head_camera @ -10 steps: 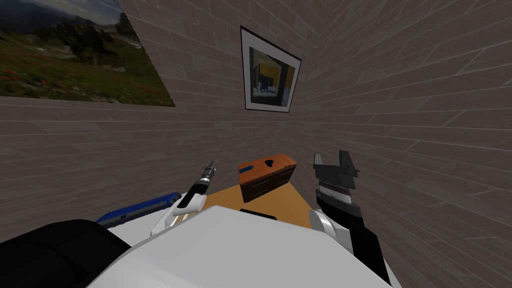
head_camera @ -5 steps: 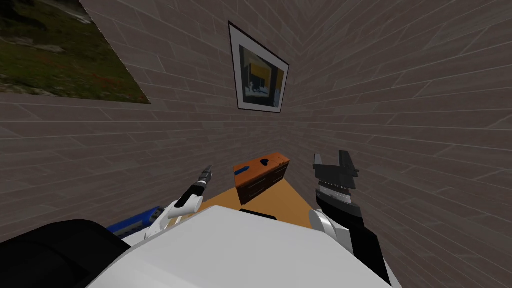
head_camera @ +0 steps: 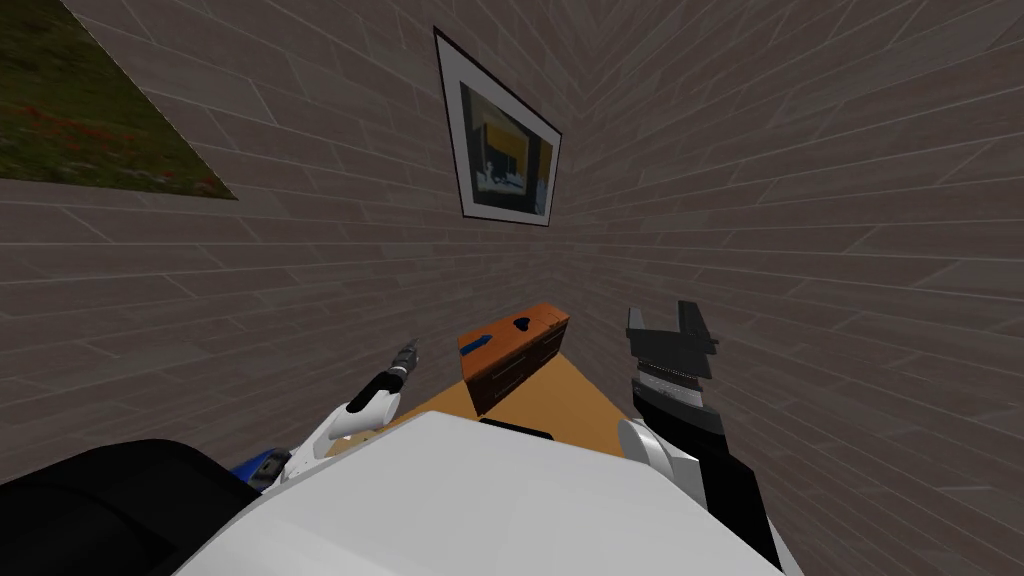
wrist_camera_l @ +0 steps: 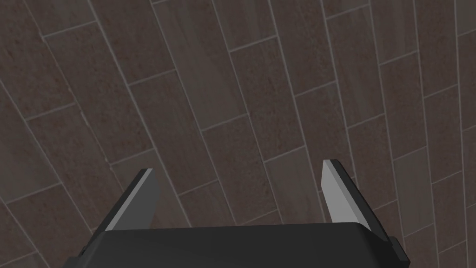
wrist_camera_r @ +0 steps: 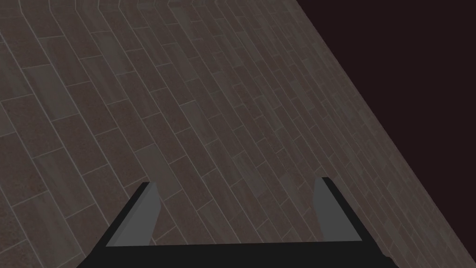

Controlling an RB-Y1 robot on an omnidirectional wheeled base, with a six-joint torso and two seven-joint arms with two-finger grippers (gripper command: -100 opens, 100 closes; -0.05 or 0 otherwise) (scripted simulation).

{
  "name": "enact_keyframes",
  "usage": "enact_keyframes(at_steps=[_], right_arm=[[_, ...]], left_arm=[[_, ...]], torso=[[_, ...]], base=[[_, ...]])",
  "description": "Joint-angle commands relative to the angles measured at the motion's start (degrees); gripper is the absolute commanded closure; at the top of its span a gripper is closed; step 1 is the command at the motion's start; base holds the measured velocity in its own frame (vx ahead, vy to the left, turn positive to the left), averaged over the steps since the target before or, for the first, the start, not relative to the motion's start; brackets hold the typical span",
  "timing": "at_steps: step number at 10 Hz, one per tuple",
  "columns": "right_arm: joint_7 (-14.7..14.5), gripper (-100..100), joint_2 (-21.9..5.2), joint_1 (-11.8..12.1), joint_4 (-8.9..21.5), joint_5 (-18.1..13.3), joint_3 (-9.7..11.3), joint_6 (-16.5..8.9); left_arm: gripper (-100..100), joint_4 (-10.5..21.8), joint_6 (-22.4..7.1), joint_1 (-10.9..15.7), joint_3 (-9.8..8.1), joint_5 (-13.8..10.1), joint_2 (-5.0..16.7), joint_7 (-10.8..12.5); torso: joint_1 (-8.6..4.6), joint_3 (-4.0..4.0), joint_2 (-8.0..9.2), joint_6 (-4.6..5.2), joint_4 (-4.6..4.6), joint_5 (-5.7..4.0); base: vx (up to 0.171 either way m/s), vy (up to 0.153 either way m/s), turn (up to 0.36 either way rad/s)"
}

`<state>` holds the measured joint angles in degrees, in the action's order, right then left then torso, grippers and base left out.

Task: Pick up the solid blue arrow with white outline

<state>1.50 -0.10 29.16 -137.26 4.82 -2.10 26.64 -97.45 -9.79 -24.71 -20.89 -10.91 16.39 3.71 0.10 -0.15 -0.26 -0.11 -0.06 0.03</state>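
Note:
A small blue arrow lies on top of a brown low cabinet with drawers, standing in the corner of the room ahead of me. A black heart shape lies beside it on the same top. My left gripper hangs to the left of the cabinet, short of it; in the left wrist view the left gripper stands open and holds nothing. My right gripper is raised to the right of the cabinet, and the right gripper is open and holds nothing.
Brick-pattern walls close in on both sides and meet behind the cabinet. An orange surface lies in front of the cabinet. A blue object and a black bulky shape sit low at my left.
The whole head view has shifted: cabinet and wall pictures slid left, so I have turned right. My left arm has dropped lower and to the left. The right gripper holds its place.

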Motion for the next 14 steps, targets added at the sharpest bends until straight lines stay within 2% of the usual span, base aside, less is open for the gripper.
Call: enact_keyframes(at_steps=[1, 2, 3, 5, 6, 8, 11, 14], right_arm=[[0.0, 0, 0.0, 0.0, 0.0, 0.0, 0.0, 0.0], [0.0, 0, 0.0, 0.0, 0.0, 0.0, 0.0, 0.0], [0.0, 0, 0.0, 0.0, 0.0, 0.0, 0.0, 0.0], [0.0, 0, 0.0, 0.0, 0.0, 0.0, 0.0, 0.0], [0.0, 0, 0.0, 0.0, 0.0, 0.0, 0.0, 0.0], [0.0, 0, 0.0, 0.0, 0.0, 0.0, 0.0, 0.0], [0.0, 0, 0.0, 0.0, 0.0, 0.0, 0.0, 0.0], [0.0, 0, 0.0, 0.0, 0.0, 0.0, 0.0, 0.0]], left_arm=[[-100, 1.9, -2.9, 0.0, -0.81, -0.8, 0.5, 0.5], [-100, 1.9, -3.9, 0.0, -0.81, -0.8, 0.5, 0.5], [-100, 3.8, -5.3, 0.2, -1.59, -1.6, 1.1, 1.0], [-100, 3.8, -7.5, 0.2, -1.59, -1.6, 1.1, 1.0], [-100, 5.7, -9.4, 0.4, -2.34, -2.3, 1.7, 1.4], [-100, 5.7, -11.1, 0.4, -2.34, -2.3, 1.7, 1.4], [-100, 9.2, -16.7, 0.7, -3.68, -3.8, 2.6, 2.2], [-100, 10.8, -21.2, 0.8, -4.27, -4.6, 3.1, 2.5]], torso=[[0.00, 0.00, 0.00, 0.00, 0.00, 0.00], [-0.02, -0.01, -0.02, 0.07, 0.00, 0.00], [-0.01, -0.01, -0.02, 0.02, 0.00, -0.01], [0.02, -0.03, -0.06, -0.01, -0.01, 0.00], [-0.01, -0.01, -0.02, -0.02, -0.01, 0.00], [-0.01, -0.04, -0.06, 0.00, -0.01, -0.01], [-0.02, -0.04, -0.07, 0.00, -0.01, -0.01], [-0.01, -0.08, -0.15, 0.05, -0.03, 0.00]], base=[[0.015, -0.004, -0.261], [0.017, 0.006, -0.203], [0.028, 0.006, -0.424], [0.018, 0.012, -0.050], [0.022, -0.007, -0.364], [0.019, 0.009, -0.066], [0.034, 0.004, -0.286], [0.043, 0.009, -0.218]])
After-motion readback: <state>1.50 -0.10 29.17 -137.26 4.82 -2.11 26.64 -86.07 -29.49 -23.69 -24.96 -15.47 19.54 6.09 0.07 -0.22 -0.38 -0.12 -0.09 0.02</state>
